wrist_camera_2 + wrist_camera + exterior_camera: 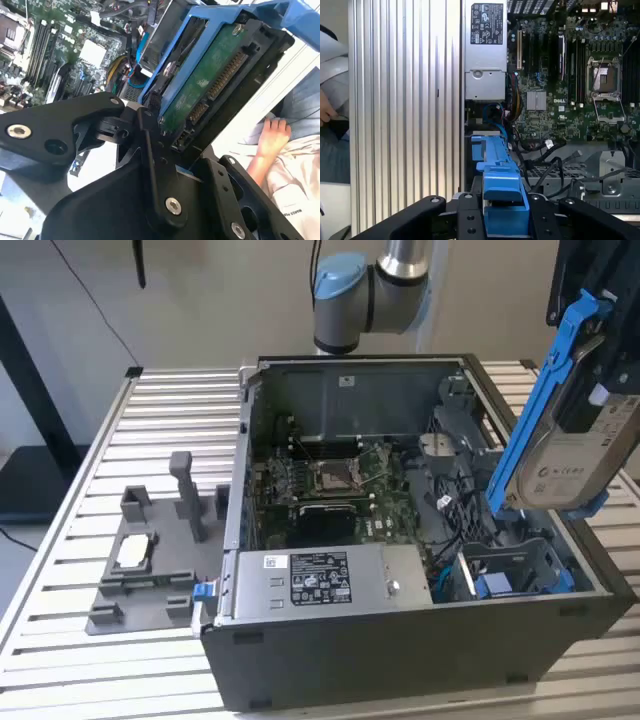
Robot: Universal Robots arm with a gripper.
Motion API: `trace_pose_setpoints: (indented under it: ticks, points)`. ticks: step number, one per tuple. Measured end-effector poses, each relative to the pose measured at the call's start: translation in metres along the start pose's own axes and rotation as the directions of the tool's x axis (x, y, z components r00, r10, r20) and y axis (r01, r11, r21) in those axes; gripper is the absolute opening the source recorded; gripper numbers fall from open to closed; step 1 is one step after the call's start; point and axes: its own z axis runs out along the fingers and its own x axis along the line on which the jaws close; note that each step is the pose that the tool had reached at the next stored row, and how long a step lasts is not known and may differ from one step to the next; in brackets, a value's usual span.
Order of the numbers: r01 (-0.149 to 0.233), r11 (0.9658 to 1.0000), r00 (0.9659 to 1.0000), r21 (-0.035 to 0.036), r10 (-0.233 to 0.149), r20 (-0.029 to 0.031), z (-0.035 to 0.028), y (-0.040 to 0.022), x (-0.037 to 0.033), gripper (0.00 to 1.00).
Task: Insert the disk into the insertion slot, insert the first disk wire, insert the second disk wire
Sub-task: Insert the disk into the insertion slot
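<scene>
Disk in the air over the open computer case, gripper (504, 207) clenched on its blue carrier.

In the exterior view, from its left: a pale wall (200, 290) stands behind a slatted metal table (170, 400). On the table are a grey fixture (140, 575) and then the open computer case (400, 645), with the power-supply box (320, 580) along its front. The insertion slot (520, 558), grey with blue tabs, sits in the case's near corner. Above that slot the disk (575, 440) hangs tilted, silver with a white label and framed in bright blue. Its green circuit board shows in the second wrist view.
</scene>
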Motion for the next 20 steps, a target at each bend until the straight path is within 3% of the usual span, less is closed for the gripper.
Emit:
trace_pose_setpoints:
  ticks: [13,20]
  points:
    - [0.000,1.0000,1.0000,0.0000,0.000,0.0000,0.0007,0.0000,0.0000,0.33]
    - [0.000,1.0000,1.0000,0.0000,0.000,0.0000,0.0101,-0.0003,0.0000,0.33]
